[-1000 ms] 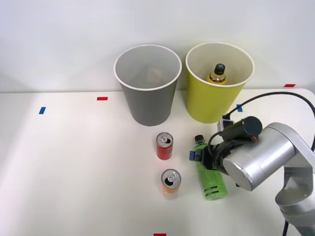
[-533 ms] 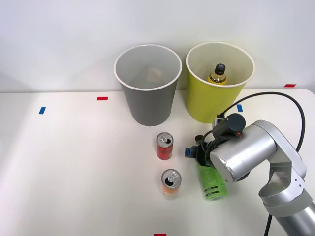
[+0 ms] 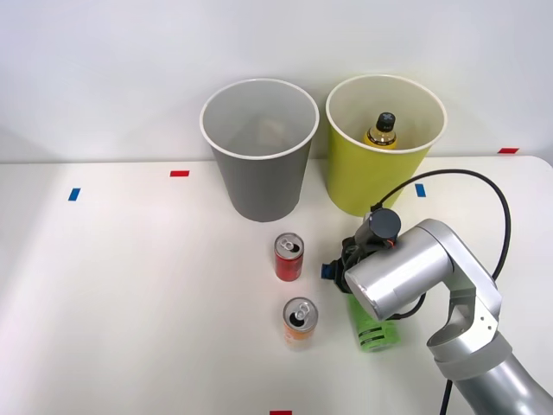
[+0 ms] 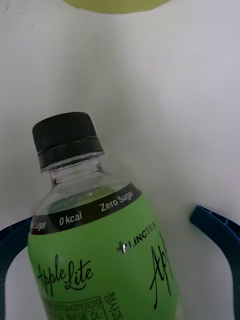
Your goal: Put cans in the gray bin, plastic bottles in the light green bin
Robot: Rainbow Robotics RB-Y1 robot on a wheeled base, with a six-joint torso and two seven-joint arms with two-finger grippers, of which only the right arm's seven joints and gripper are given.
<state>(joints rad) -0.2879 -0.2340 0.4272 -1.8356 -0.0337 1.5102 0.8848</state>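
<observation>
Lying green-labelled bottle [image 4: 100, 240], ridged black cap, ribbed blue pincer [image 4: 120, 270] astride

R arm [image 3: 432, 277] in from the 4 o'clock corner of the front view, silver links stacked: base link low at 5 o'clock, elbow bent, fat cylindrical forearm angled down toward 8 o'clock. Black wrist module on top w/ a black cable looping over from 2 o'clock. Wrist pitched down, right gripper [image 3: 339, 270] low over the table near centre-right, just a bit of blue poking out at 9 o'clock of the forearm. Wrist cam: blue ribbed fingers [image 4: 216, 227] spread wide, one at each lower corner, jaws apart w/ the green bottle [image 4: 100, 250] lying between them, not clamped; finger-to-label contact can't be judged.
</observation>
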